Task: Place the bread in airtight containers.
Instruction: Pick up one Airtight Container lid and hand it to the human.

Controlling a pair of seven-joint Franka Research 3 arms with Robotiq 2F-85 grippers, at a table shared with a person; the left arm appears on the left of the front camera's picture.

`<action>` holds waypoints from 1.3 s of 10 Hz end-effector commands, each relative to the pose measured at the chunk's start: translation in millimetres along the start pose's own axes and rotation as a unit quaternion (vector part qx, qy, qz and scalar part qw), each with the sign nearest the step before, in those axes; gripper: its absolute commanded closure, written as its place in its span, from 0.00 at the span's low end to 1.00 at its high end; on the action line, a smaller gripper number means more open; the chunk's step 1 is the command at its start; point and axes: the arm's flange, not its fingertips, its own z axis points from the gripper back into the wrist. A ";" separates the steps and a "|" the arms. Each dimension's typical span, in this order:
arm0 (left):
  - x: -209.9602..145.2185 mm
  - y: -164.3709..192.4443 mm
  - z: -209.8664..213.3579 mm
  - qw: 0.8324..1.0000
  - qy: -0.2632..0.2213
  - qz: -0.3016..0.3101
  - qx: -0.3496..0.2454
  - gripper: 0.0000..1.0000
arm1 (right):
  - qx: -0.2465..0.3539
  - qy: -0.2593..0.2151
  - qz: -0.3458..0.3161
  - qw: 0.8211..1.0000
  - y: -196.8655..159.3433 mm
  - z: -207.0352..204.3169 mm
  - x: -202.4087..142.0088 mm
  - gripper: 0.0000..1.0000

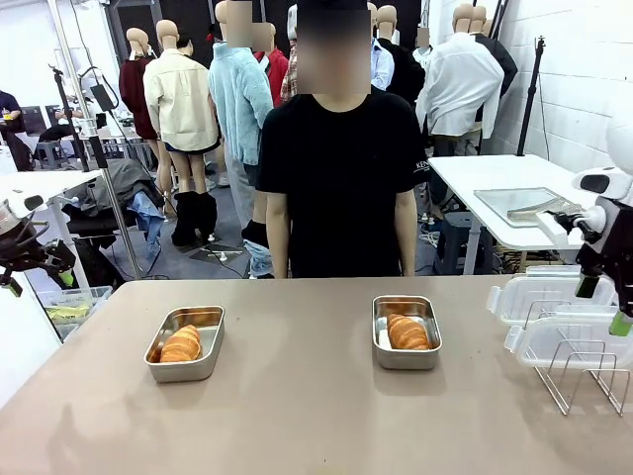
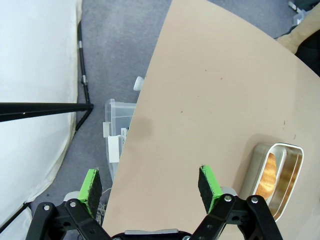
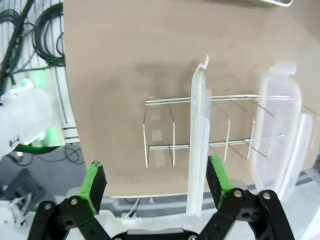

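While both grippers hang with fingers spread wide and nothing between them, two golden-brown, ridged croissants lie on the table, one (image 1: 182,344) in the left steel pan (image 1: 181,372) and one (image 1: 406,332) in the right steel pan (image 1: 406,360), both pans open-topped. Off to the side of the left gripper (image 2: 150,182), beyond one finger, sits the left steel pan. Ahead of the right gripper (image 3: 155,175), two clear white-rimmed lids (image 3: 199,150) stand upright in a wire rack (image 3: 170,100), one directly before a finger.
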 end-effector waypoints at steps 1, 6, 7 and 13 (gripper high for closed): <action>0.0 2.0 0.8 1.000 -0.001 0.001 0.001 0.00 | -0.009 0.000 0.018 1.000 -4.2 -11.2 -2.8 0.00; 0.0 2.0 0.8 1.000 -0.001 0.001 0.001 0.00 | -0.035 0.010 -0.001 0.999 -28.4 -21.6 -1.7 0.00; 0.0 2.0 0.8 1.000 -0.001 0.001 0.001 0.00 | -0.019 0.013 0.001 1.000 -34.8 -26.3 -1.6 0.00; 0.0 2.0 0.8 1.000 -0.001 0.001 0.001 0.00 | -0.011 0.023 -0.003 1.000 -53.2 -46.8 -2.2 0.00</action>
